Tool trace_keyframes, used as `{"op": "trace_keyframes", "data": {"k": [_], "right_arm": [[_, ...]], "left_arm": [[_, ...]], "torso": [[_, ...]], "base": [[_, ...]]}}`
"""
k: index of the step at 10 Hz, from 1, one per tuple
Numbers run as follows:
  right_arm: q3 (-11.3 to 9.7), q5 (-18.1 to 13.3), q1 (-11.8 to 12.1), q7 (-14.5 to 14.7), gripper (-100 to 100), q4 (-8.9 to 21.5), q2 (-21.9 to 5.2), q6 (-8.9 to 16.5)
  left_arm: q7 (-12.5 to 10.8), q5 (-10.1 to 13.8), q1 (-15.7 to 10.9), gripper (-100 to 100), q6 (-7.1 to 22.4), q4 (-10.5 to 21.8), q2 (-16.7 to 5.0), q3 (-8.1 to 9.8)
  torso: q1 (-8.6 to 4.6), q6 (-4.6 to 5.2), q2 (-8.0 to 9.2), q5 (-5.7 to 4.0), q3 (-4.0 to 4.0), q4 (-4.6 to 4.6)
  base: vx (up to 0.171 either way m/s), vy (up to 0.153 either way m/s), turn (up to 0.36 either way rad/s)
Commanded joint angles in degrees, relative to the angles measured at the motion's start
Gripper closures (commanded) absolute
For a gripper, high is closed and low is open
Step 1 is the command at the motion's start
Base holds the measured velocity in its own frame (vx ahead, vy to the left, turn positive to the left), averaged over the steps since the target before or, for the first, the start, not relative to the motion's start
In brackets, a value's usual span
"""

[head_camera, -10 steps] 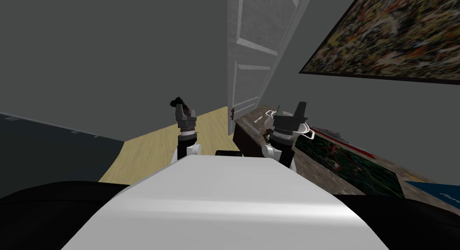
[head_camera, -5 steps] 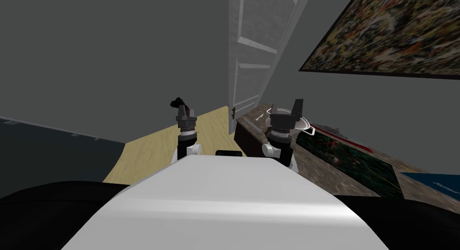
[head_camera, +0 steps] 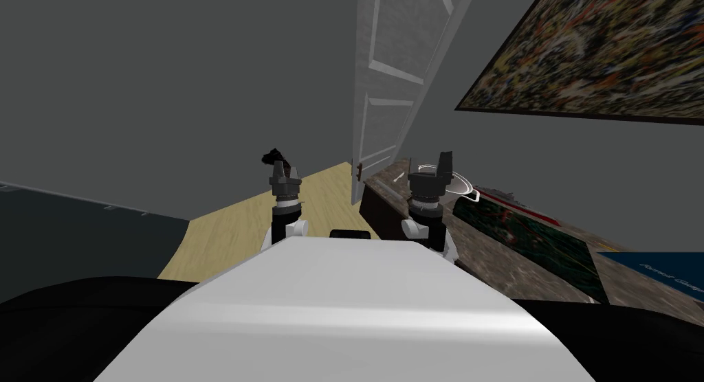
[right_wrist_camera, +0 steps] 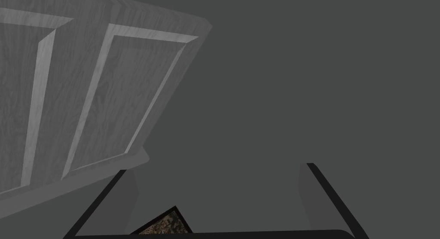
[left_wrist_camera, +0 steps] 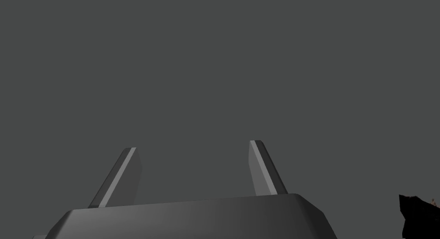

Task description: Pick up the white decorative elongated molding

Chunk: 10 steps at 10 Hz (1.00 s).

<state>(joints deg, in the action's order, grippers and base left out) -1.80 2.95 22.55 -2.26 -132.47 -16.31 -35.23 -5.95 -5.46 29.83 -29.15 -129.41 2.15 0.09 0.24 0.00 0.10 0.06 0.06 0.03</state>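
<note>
Lying on the brown tabletop just beneath the raised right hand, whose fingers stand spread, the slim pale molding runs along the tabletop's edge, nearer that arm than the likewise spread left hand.

The right gripper has its two thin grey fingers standing wide apart. Beyond them is a plain dark grey wall, and beside it a pale grey panelled door. The black-framed corner of a mottled painting shows just above the gripper's dark body.
</note>
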Motion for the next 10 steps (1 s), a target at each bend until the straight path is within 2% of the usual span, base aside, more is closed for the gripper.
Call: {"op": "trace_keyframes", "data": {"k": [1, 2, 5, 6, 7, 8, 9, 10], "right_arm": [[-1.1, 0.0, -0.8, 0.6, -100, 0.6, -2.9, -0.9], [-1.1, 0.0, -0.8, 0.6, -100, 0.6, -3.5, -0.9], [-3.4, -0.2, -2.4, 1.8, -100, 2.1, -8.8, -2.4], [-3.4, -0.2, -2.4, 1.8, -100, 2.1, -9.6, -2.4], [-4.6, -0.3, -3.1, 2.4, -100, 3.0, -11.7, -3.1], [-4.6, -0.3, -3.1, 2.4, -100, 3.0, -12.8, -3.1], [-5.9, -0.4, -3.8, 3.2, -100, 4.0, -14.9, -3.8], [-5.9, -0.4, -3.8, 3.2, -100, 4.0, -16.2, -3.8]], "left_arm": [[0.0, 0.0, 0.0, 0, 0.0, 0.0, 0.0, 0.0], [0.0, 0.0, 0.0, 0, 0.0, 0.0, 0.0, 0.0], [0.0, 0.0, 0.0, 0, 0.0, 0.0, 0.0, 0.0], [0.0, 0.0, 0.0, 0, 0.0, 0.0, 0.0, 0.0], [0.0, 0.0, 0.0, 0, 0.0, 0.0, 0.0, 0.0], [0.0, 0.0, 0.0, 0, 0.0, 0.0, 0.0, 0.0], [0.0, 0.0, 0.0, 0, 0.0, 0.0, 0.0, 0.0], [0.0, 0.0, 0.0, 0, 0.0, 0.0, 0.0, 0.0]], "torso": [[0.0, 0.0, 0.0, 0.0, 0.0, 0.0], [0.06, 0.0, -0.01, 0.01, -0.01, 0.0], [0.09, 0.0, 0.0, 0.02, 0.0, 0.0], [0.15, 0.0, 0.0, 0.03, 0.0, 0.0], [0.06, 0.0, -0.02, 0.02, -0.01, -0.01], [0.05, 0.0, -0.08, 0.01, -0.05, -0.02], [0.01, 0.0, -0.11, 0.0, -0.06, -0.03], [0.05, 0.0, -0.09, 0.01, -0.06, -0.02]], "base": [[-0.027, 0.081, -0.033], [-0.028, 0.084, -0.032], [-0.033, 0.097, -0.034], [-0.024, 0.076, -0.029], [-0.006, 0.074, -0.039], [-0.002, 0.064, -0.019], [-0.012, 0.076, -0.028], [-0.004, 0.069, -0.018]]}}
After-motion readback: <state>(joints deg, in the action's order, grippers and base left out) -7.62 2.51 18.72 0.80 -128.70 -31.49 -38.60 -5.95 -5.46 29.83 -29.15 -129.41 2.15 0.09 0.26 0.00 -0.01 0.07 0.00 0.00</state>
